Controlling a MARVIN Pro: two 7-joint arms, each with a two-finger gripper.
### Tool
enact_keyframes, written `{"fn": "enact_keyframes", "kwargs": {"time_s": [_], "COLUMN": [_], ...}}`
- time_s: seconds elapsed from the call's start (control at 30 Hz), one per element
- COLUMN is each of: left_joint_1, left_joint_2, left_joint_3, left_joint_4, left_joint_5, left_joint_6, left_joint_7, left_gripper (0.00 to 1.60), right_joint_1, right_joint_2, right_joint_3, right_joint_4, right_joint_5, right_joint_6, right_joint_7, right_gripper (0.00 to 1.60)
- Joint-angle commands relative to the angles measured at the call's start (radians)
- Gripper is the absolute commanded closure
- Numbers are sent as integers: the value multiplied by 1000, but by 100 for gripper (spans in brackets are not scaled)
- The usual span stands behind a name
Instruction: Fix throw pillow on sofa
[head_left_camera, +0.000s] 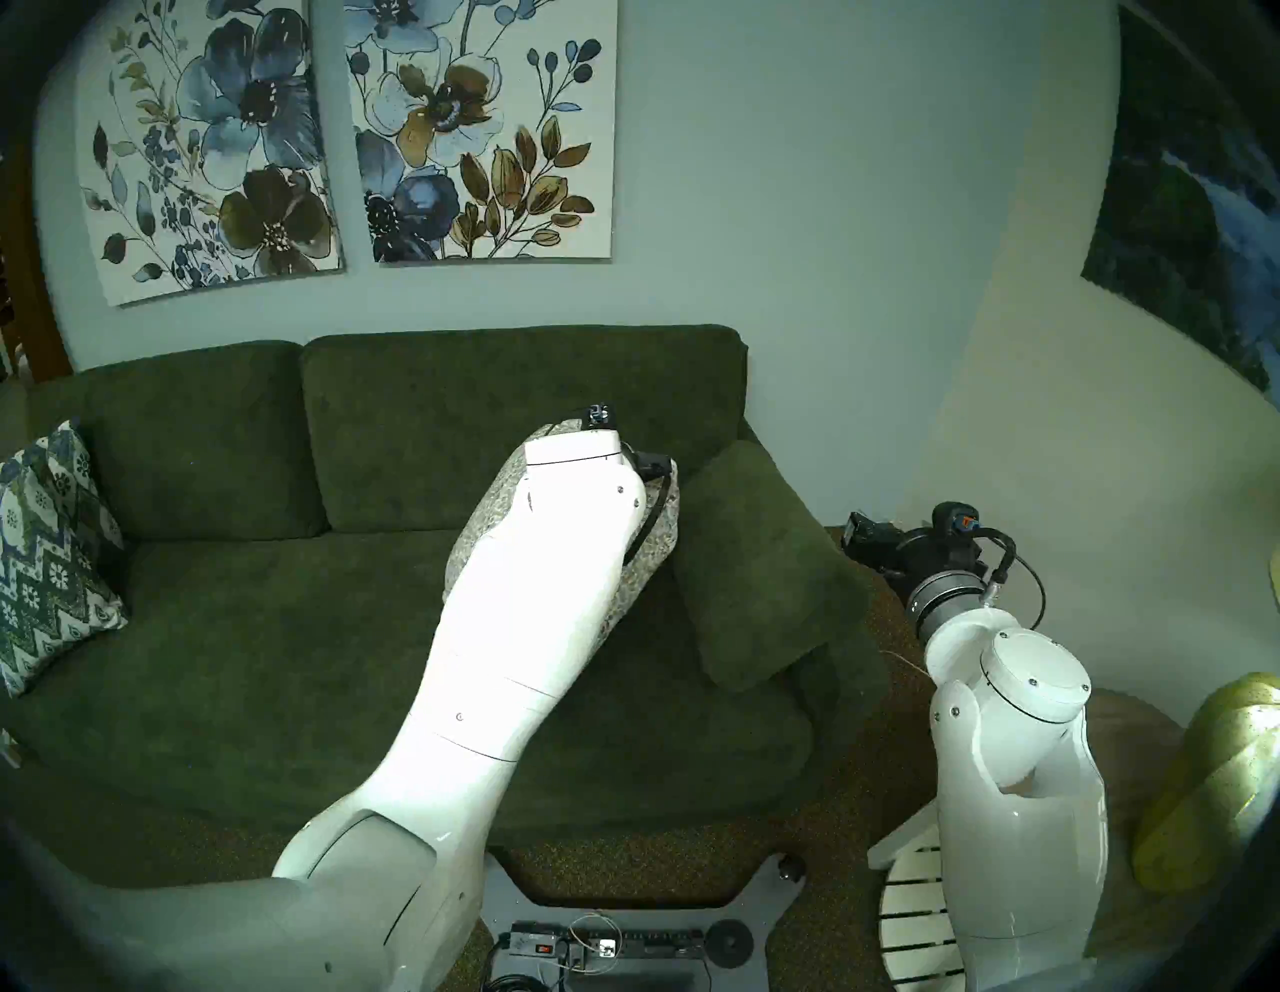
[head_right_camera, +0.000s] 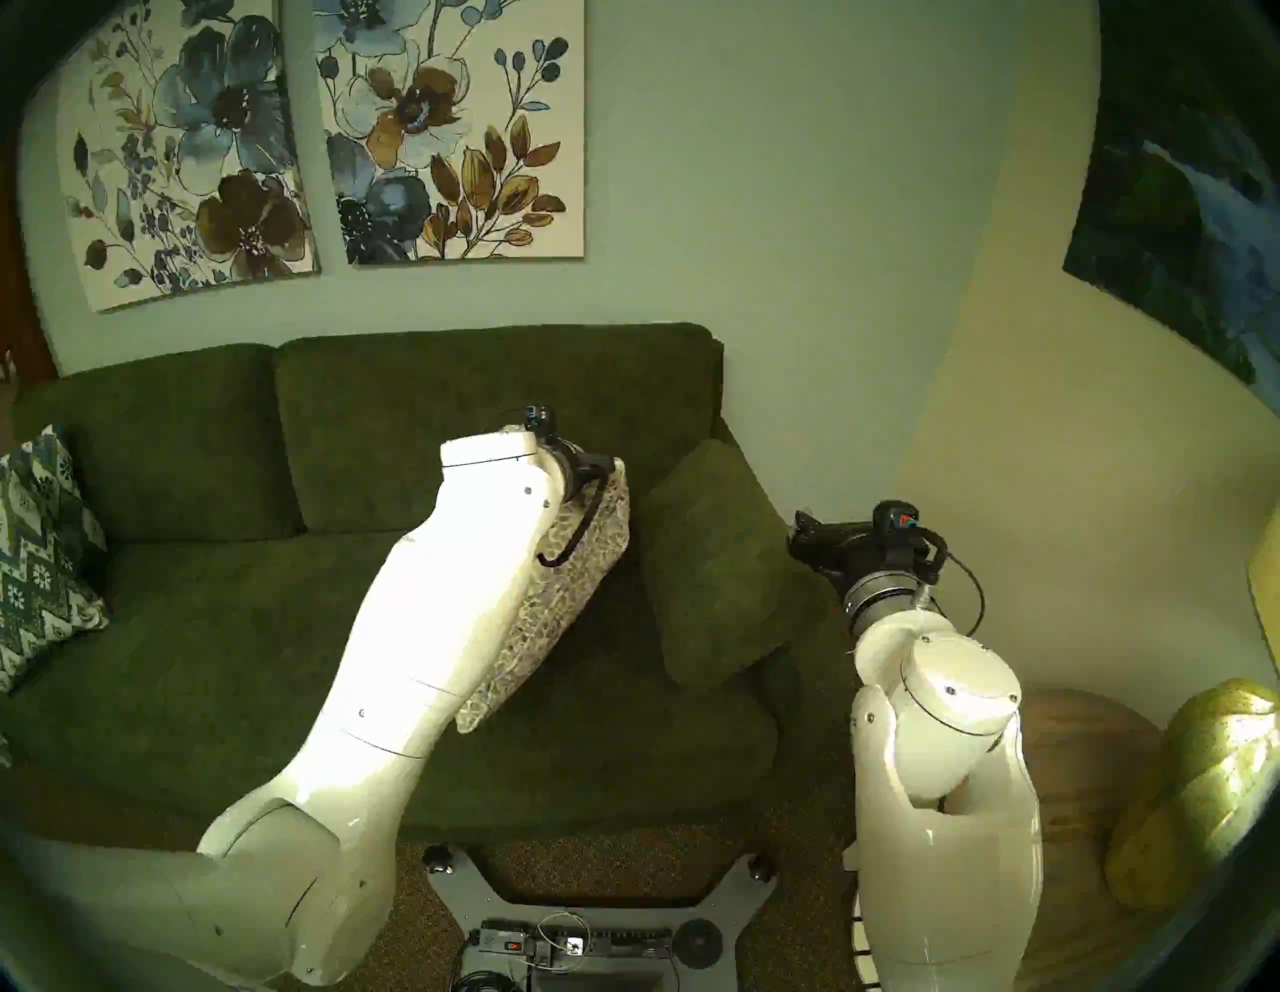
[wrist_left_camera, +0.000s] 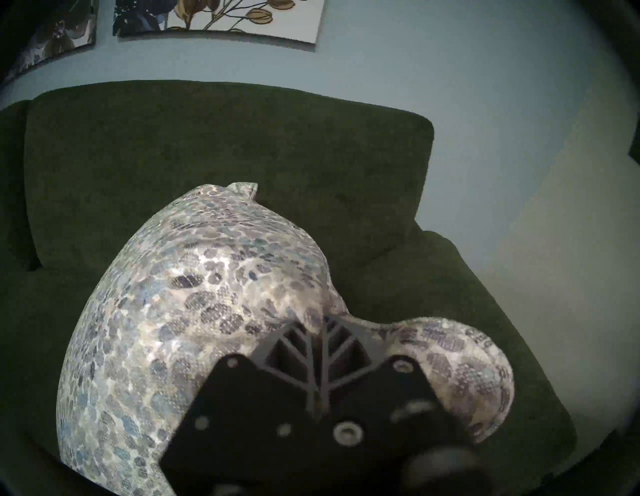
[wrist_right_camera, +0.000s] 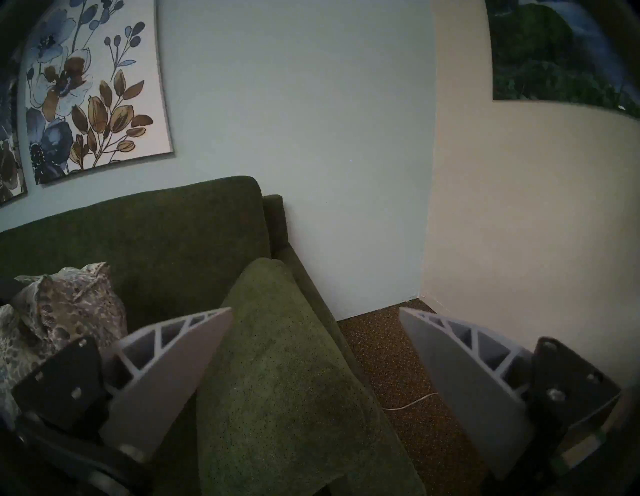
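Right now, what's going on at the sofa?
The left gripper is shut on an edge of the throw pillow, pinching the fabric into a fold. The pillow stands tilted at the right end of the sofa, beside the plain green cushion that leans on the sofa arm. The right gripper is open and holds nothing, near that cushion. A zigzag-print pillow sits at the far left end.
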Motion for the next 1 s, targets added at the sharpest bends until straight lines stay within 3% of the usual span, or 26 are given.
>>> {"fn": "enact_keyframes", "kwargs": {"time_s": [0.0, 0.33, 0.97], "left_joint_1": [-107, -172, -268], "left_joint_2": [-110, -185, -242], "left_joint_3": [24, 0, -80], "left_joint_4": [50, 207, 278], "left_joint_5": [38, 88, 158], "left_joint_6": [-37, -91, -149], "left_joint_7": [2, 22, 31], "left_gripper": [160, 160, 160], "right_joint_1": [5, 5, 5], "right_joint_2": [0, 0, 1], "right_joint_3": [0, 0, 0], "right_joint_4": [-13, -13, -9], "right_joint_5": [0, 0, 0], "right_joint_6": [-3, -3, -3], "right_joint_7": [1, 1, 1], "right_gripper": [0, 0, 0]}}
